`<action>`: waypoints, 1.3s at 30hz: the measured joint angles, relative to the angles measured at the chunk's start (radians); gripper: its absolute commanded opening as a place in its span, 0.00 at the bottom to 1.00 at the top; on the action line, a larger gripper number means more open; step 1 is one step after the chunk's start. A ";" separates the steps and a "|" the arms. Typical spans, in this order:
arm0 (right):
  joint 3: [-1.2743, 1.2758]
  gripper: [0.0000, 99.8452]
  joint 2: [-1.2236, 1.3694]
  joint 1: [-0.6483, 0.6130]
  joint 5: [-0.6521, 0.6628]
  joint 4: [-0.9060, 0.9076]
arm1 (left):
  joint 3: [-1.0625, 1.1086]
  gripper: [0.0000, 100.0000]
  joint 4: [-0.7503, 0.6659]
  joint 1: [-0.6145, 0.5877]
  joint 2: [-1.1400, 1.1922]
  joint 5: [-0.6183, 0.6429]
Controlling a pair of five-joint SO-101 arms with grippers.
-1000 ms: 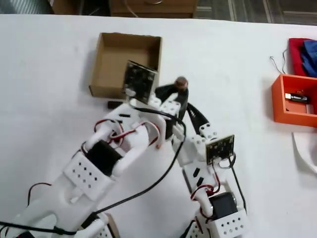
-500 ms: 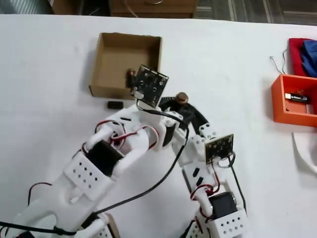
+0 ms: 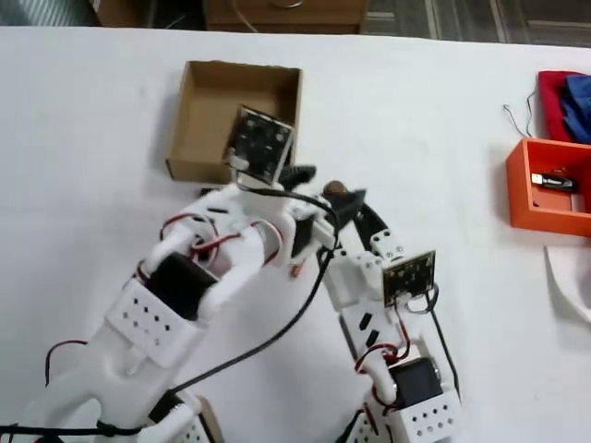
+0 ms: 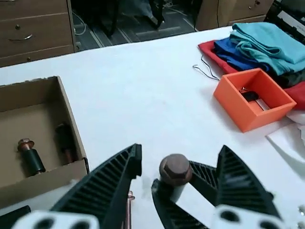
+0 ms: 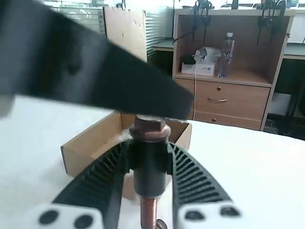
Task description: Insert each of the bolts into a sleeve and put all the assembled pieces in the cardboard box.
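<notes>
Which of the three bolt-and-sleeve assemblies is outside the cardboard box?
The upright assembly clamped in the right end effector; the other two assemblies lie inside the cardboard box.

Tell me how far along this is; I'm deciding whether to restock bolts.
Done: two assembled pieces lie in the cardboard box. In hand: the right gripper clamps a third sleeved bolt, not yet boxed. Left: what looks like a loose bolt and sleeve on the table.
</notes>
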 measured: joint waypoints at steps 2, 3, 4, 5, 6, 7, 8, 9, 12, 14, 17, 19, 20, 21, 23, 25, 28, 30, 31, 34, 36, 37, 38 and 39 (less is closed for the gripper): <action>0.000 0.02 0.000 0.000 0.000 0.000 | -0.025 0.26 0.000 -0.017 0.000 0.000; 0.000 0.02 0.000 0.000 0.000 0.000 | -0.038 0.26 0.000 -0.025 0.000 0.000; 0.000 0.02 0.000 0.000 0.000 0.000 | -0.054 0.26 0.000 -0.035 0.000 0.000; 0.000 0.02 0.000 0.000 0.000 0.000 | -0.072 0.26 0.000 -0.046 0.000 0.000; 0.000 0.02 0.000 0.000 0.000 0.000 | -0.091 0.25 0.000 -0.061 0.000 0.000; 0.000 0.02 0.000 0.000 0.000 0.000 | -0.115 0.24 0.000 -0.080 0.000 0.000; 0.000 0.02 0.000 0.000 0.000 0.003 | -0.143 0.20 0.008 -0.104 0.000 0.000; 0.000 0.02 0.000 0.000 0.000 0.012 | -0.172 0.15 0.015 -0.132 0.000 0.000; -0.006 0.02 0.000 0.002 0.000 0.051 | -0.247 0.02 0.051 -0.239 0.000 0.000; -0.049 0.02 0.002 0.021 0.000 0.055 | -0.264 0.06 0.081 -0.331 -0.002 0.000; -0.167 0.02 0.003 0.063 0.000 0.061 | -0.242 0.02 0.140 -0.496 -0.002 0.000; -0.258 0.02 0.031 0.071 0.000 0.097 | -0.187 0.03 0.160 -0.612 -0.002 0.000; -0.308 0.02 0.061 0.071 0.000 0.117 | -0.152 0.03 0.163 -0.669 0.000 0.000; -0.361 0.02 0.101 0.068 0.000 0.135 | -0.118 0.03 0.166 -0.726 0.000 0.000; -0.477 0.02 0.218 0.068 0.000 0.166 | -0.057 0.03 0.170 -0.839 0.000 0.000; -0.620 0.02 0.374 0.069 0.000 0.204 | 0.009 0.05 0.170 -0.961 0.000 -0.011; -0.888 0.02 0.694 0.069 -0.005 0.307 | 0.123 0.05 0.170 -1.134 0.002 -0.127; -1.105 0.02 0.936 0.069 -0.005 0.407 | 0.219 0.04 0.144 -1.200 0.002 -0.242; -1.221 0.02 1.068 0.068 -0.005 0.465 | 0.270 0.04 0.121 -1.217 0.002 -0.296; -1.593 0.02 1.475 0.060 -0.038 0.663 | 0.414 0.04 0.054 -1.227 0.002 -0.422; -1.847 0.02 1.740 0.055 -0.118 0.793 | 0.494 0.04 0.020 -1.232 0.003 -0.446; -1.972 0.02 1.870 0.054 -0.167 0.855 | 0.526 0.04 0.003 -1.234 0.003 -0.457; -2.101 0.02 1.992 0.054 -0.215 0.911 | 0.559 0.04 -0.011 -1.237 0.003 -0.459; -2.234 0.02 2.114 0.052 -0.241 0.967 | 0.586 0.04 -0.018 -1.237 0.003 -0.459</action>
